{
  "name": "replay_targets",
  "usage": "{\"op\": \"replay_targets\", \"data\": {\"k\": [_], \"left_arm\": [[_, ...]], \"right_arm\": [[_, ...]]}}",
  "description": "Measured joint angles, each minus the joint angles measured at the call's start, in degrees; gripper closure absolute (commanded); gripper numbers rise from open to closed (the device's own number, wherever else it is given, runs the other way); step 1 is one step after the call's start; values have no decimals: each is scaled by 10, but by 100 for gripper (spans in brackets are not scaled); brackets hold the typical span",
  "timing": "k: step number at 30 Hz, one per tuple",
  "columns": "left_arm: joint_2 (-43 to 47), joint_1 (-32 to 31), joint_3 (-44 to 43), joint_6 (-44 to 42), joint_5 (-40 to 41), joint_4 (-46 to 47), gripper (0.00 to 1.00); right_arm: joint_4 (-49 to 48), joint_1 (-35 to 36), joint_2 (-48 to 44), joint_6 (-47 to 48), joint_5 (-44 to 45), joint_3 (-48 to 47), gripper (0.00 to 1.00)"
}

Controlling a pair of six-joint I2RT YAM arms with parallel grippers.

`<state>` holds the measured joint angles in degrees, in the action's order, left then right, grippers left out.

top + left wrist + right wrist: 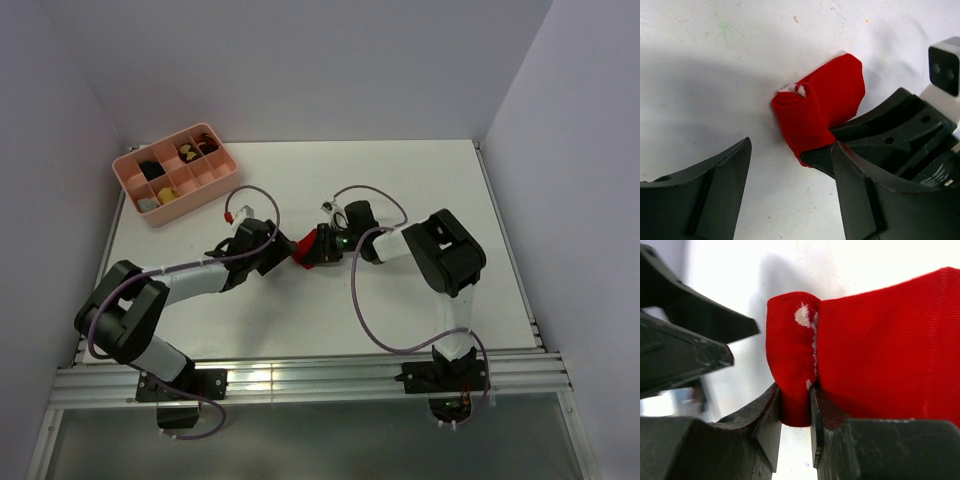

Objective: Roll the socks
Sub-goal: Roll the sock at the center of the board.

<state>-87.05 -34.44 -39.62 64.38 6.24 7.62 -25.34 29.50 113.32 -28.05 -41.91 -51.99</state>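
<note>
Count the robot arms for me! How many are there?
2. The left arm comes in from the near left and the right arm from the near right. Both reach to the red socks in the middle. None seems hidden.

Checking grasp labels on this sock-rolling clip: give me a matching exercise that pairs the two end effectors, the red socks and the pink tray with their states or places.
Things:
1. left end effector
2. right end effector
3. red socks
4. pink tray

States or places:
A. far left corner of the table
B. open, gripping nothing
C. partly rolled, mid-table between the arms
D. shut on a fold of fabric

Pairs: 1-B, 2-D, 3-C, 4-A
</note>
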Motion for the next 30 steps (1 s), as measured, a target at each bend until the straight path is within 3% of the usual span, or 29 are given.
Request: {"op": "replay_targets", "data": {"k": [4, 17, 20, 24, 26, 27, 30], "left_arm": [[-35, -3, -1, 0, -8, 26, 31], [-91, -5, -21, 10, -19, 79, 36], [-101, -6, -23, 14, -19, 91, 45], [-115, -7, -24, 17, -20, 104, 63], [-122, -7, -25, 19, -22, 112, 74], [-124, -7, -26, 18, -23, 115, 84], [-125, -8, -28, 17, -26, 119, 97]], "right_arm": [[-23, -23, 34, -52, -66, -13, 100], [-36, -37, 61, -99, -111, -25, 100], [-38, -39, 63, -103, -114, -25, 100], [-38, -39, 63, -104, -114, -25, 97], [-35, -39, 63, -103, -113, -25, 92], [-33, -39, 62, -102, -111, -25, 90], [-18, -39, 50, -91, -99, -22, 79]]}}
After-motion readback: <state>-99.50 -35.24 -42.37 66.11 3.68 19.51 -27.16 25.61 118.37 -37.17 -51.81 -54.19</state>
